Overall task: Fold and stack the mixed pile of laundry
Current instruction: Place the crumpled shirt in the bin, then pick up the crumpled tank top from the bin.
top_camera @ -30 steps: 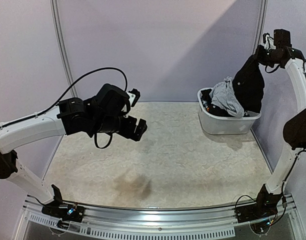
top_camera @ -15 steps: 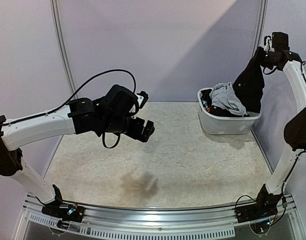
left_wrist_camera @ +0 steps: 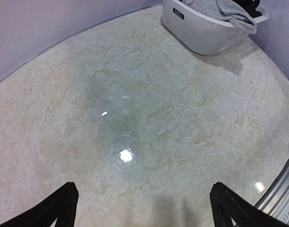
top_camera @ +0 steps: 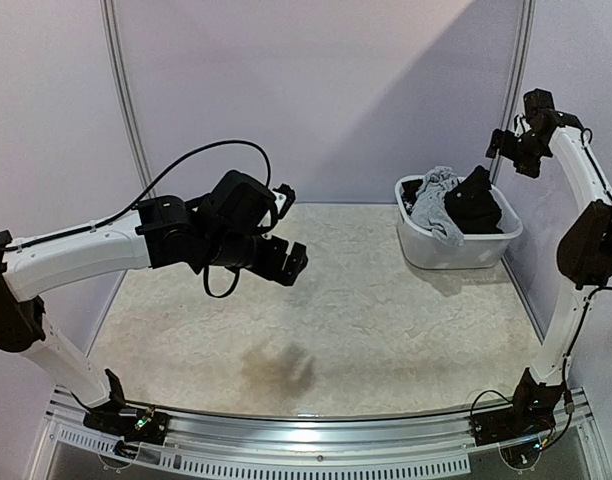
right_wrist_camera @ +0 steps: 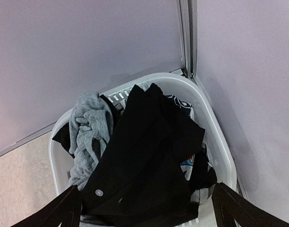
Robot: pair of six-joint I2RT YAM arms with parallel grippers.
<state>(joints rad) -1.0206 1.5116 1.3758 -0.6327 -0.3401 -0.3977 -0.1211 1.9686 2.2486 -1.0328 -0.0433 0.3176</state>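
You only get slivers of the printed piece, the rest buried under the black garment. The bottom edge clips the right fingers; your left wrist view crops the basket up top.

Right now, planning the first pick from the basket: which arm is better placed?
Probably the right arm: its open jaws hang above the basket and black garment; the left arm hovers over the table, well away.

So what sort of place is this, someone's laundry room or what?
Most likely a robot test cell, not a home: two arms fixed to a rail at the table edge, bare panels closing it in, and a basket of laundry.
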